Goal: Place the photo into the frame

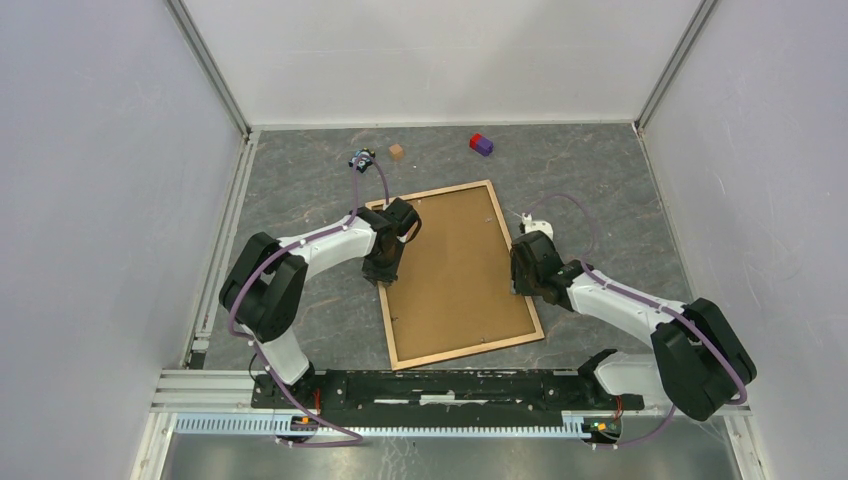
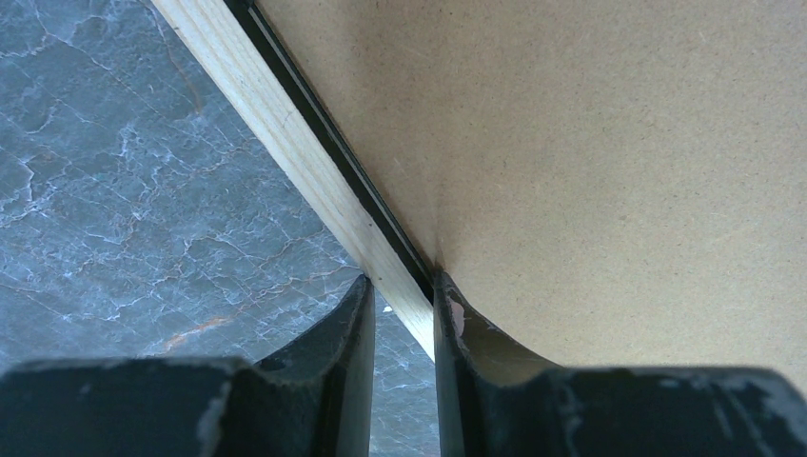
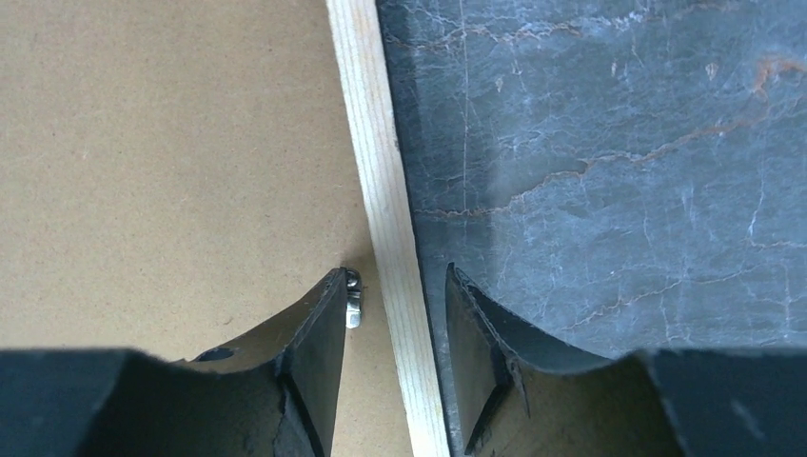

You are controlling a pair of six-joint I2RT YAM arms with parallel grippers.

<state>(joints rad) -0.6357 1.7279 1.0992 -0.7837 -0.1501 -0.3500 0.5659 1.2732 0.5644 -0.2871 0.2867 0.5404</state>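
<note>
Now pinching left rail of frame [image 1: 468, 352] in left gripper [image 2: 402, 286], jaws narrow; straddling right rail with right gripper [image 3: 395, 276], jaws wider, not touching. Lies flat between arms, board [image 1: 455, 265] up, long axis away from bases. Photo unseen, perhaps under board.

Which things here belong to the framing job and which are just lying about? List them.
Job: frame, backing board in it, left gripper, right gripper.
Lying about: brown block, red-and-purple block, small dark object at the back.
</note>
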